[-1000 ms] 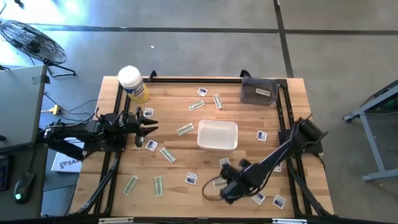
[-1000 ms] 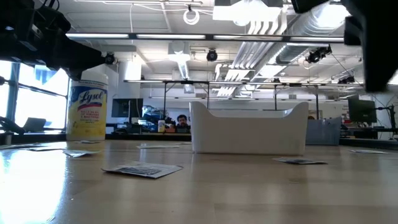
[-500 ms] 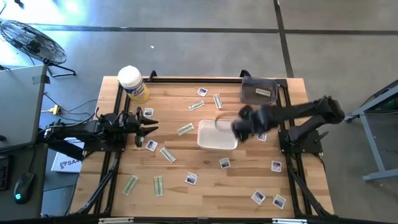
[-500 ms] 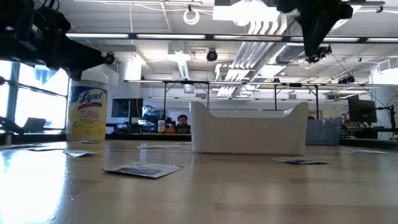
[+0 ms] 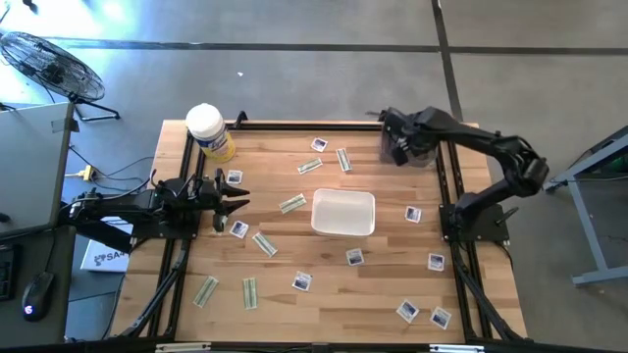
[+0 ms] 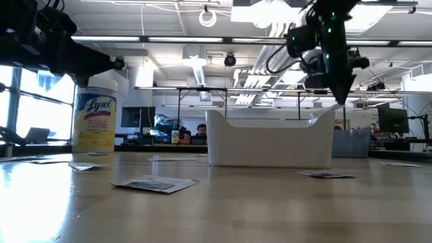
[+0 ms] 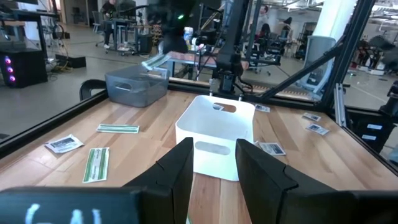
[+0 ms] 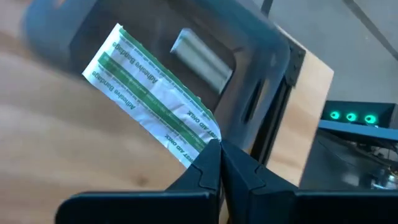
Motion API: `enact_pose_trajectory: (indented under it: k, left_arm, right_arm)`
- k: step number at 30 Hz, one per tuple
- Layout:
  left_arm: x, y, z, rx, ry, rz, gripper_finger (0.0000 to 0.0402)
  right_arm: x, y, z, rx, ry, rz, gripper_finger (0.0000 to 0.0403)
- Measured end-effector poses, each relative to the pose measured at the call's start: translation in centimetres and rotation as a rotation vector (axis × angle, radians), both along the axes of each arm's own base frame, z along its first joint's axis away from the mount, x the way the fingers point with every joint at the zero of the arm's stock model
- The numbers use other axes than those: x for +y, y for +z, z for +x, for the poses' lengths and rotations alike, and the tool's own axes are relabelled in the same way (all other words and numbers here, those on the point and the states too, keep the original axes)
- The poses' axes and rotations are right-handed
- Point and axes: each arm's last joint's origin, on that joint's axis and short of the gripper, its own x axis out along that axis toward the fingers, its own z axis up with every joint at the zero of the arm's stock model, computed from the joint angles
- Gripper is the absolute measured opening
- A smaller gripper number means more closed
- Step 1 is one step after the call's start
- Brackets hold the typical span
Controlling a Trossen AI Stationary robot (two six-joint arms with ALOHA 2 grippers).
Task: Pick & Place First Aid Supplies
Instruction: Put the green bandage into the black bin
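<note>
Your right gripper (image 8: 219, 147) hangs over the far right corner of the tabletop (image 5: 294, 245), above the dark grey bin (image 5: 417, 149), with its fingers (image 8: 202, 171) pinched shut on one end of an adhesive bandage strip (image 8: 154, 107); in the right wrist view the strip, white with green bands and print, sticks out from the fingertips over the bin's rim. In the low view the same arm points down behind the white tray (image 6: 270, 138). Your left gripper (image 5: 238, 197) waits at the left side of the tabletop, raised and level, fingers (image 7: 177, 171) parted with nothing between them, aimed toward the white tray, which sits near the middle of the tabletop. The remaining first aid supplies lie scattered flat on the wood: square white packets (image 5: 302, 281) with dark print in front of and to the right of the tray, and pale green-striped strips (image 5: 250, 291) toward the near left, plus one strip (image 5: 291, 204) just left of the tray and two (image 5: 342, 159) beyond it. A yellow Lysol canister (image 5: 210, 131) with a white lid stands at the far left corner. A person (image 6: 200, 131) shows in the room behind the tabletop.
</note>
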Motion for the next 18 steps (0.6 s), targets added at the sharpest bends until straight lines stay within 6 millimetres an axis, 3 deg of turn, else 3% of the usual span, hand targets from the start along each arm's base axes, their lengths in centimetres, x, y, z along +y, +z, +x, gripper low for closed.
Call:
enact_pose_trajectory:
  k: [5,13,18]
  left_arm:
    - [0.0,0.0,0.0,0.0,0.0,0.0,0.0119]
    - [0.0,0.0,0.0,0.0,0.0,0.0,0.0119]
    - [0.0,0.0,0.0,0.0,0.0,0.0,0.0119]
  right_arm:
    - [-3.3,-1.6,-1.3,-0.036,-0.005,-0.024,0.0]
    - [-6.2,-5.2,-0.5,0.097,0.05,0.126,0.0]
    - [-7.7,-7.5,-1.2,0.179,0.0,0.179,0.0]
